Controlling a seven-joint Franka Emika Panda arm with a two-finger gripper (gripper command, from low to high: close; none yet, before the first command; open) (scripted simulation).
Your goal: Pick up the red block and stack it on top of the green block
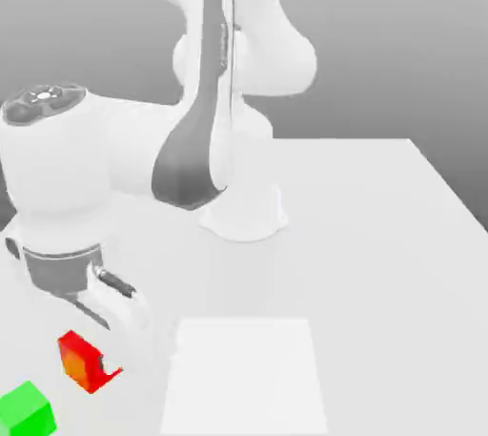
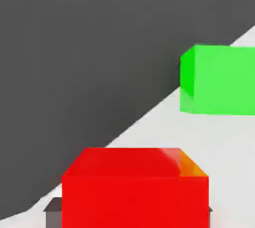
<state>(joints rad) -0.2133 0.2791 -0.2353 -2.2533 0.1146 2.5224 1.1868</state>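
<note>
The red block (image 1: 80, 360) sits tilted between the fingers of my gripper (image 1: 95, 367) at the exterior view's lower left. One white fingertip (image 1: 109, 362) covers part of the block's near side. The gripper is shut on it. The green block (image 1: 26, 410) rests on the table just below and to the left of the red one, apart from it. In the hand view the red block (image 2: 134, 189) is close and centred, with the green block (image 2: 219, 80) farther off.
The white table (image 1: 381, 262) carries a paler square patch (image 1: 246, 372) to the right of the blocks. The arm's base (image 1: 243, 210) stands at the table's middle. In the hand view, dark floor (image 2: 74, 72) lies past the table edge near the blocks.
</note>
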